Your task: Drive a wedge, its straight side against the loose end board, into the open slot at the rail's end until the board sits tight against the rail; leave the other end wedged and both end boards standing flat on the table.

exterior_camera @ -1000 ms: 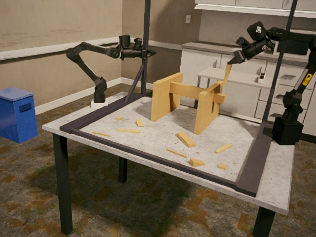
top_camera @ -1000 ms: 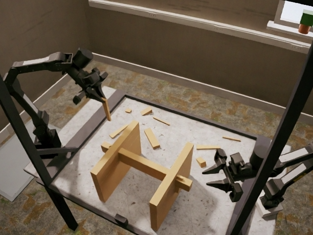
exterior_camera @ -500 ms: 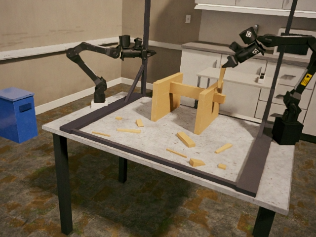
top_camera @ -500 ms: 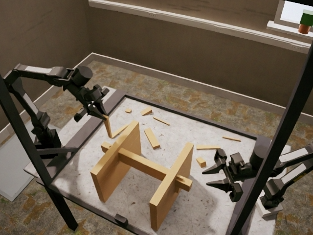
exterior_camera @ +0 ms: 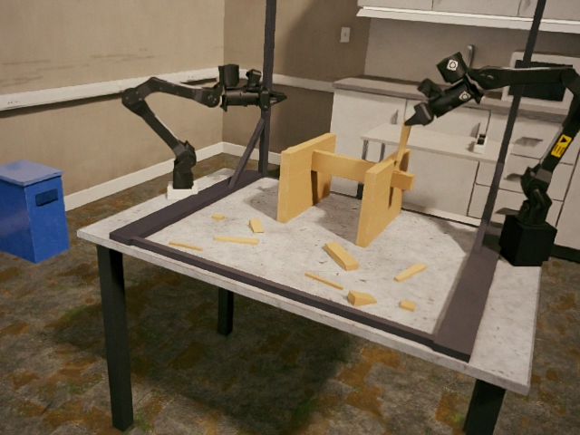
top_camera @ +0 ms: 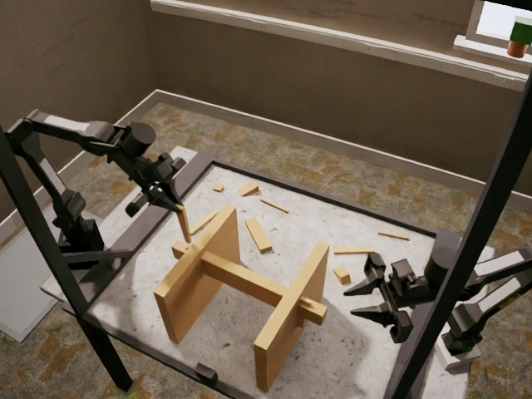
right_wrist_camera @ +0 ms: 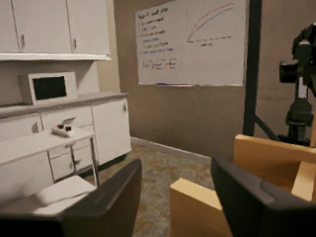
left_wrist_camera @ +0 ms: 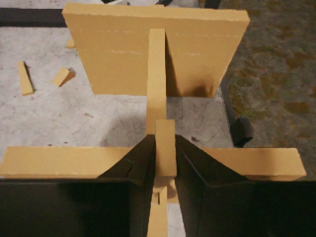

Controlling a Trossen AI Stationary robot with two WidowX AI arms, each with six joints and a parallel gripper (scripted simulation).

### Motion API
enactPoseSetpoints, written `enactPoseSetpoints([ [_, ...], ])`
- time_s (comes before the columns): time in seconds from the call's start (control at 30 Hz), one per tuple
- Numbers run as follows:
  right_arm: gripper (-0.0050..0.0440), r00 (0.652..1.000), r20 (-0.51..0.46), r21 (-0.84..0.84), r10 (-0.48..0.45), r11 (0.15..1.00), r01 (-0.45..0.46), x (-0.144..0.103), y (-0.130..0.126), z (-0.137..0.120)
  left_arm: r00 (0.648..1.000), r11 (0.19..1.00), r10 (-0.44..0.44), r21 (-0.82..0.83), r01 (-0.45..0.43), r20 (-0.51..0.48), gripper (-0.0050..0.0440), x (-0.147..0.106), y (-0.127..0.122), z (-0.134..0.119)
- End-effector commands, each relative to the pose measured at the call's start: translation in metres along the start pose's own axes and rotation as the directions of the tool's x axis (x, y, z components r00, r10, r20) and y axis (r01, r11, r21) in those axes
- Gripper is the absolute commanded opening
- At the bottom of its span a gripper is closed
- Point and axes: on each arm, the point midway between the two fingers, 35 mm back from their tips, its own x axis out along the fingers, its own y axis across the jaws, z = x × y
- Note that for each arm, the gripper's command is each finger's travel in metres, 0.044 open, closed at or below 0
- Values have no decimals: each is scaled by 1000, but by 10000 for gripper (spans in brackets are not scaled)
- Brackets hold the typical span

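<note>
The bin (exterior_camera: pixel 34 213) is blue; the floor (top_camera: pixel 124 180) (exterior_camera: pixel 187 374) (left_wrist_camera: pixel 281 74) (right_wrist_camera: pixel 160 160) mottled grey and rust-brown.
</note>
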Motion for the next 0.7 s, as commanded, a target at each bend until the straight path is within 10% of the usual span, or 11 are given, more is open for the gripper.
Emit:
enactPoseSetpoints([
  [0.0,200,1000,23,-2,1,1000,-1,0,0,11,1000,1000,1,8,-1,23,10,-7,2,9],
  [0.67,200,1000,23,-2,1,1000,-1,0,0,11,1000,1000,-5,-1,5,2,10,12,-1,-17],
])
